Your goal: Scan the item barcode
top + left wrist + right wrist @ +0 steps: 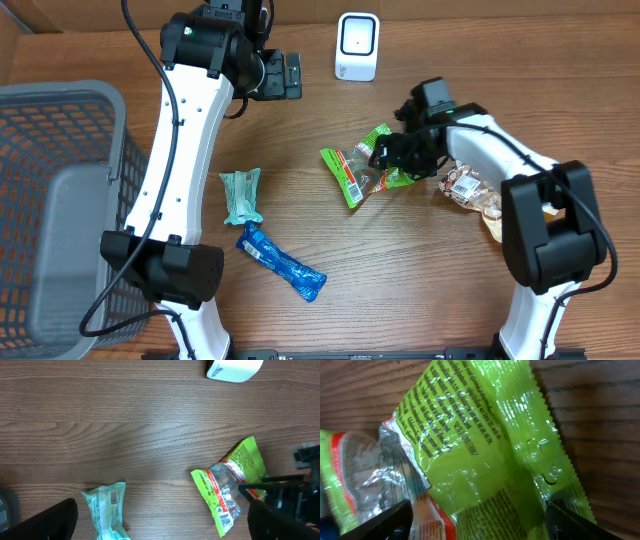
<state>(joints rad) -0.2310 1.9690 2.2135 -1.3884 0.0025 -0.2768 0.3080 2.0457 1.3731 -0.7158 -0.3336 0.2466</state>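
The item, a green snack packet (362,170) with a red stripe and a clear window, lies flat on the table at centre right. Its barcode (227,521) faces up near the lower end in the left wrist view. My right gripper (385,158) is down over the packet's right half. In the right wrist view the green packet (485,445) fills the space between the spread fingers of the right gripper (477,522), which is open. The white scanner (357,47) stands at the back. My left gripper (287,76) hangs open and empty, high to the scanner's left.
A teal packet (241,195) and a blue packet (280,262) lie left of centre. A grey mesh basket (60,200) fills the left side. More snack packets (470,190) lie under the right arm. The left arm rises across the table's left middle.
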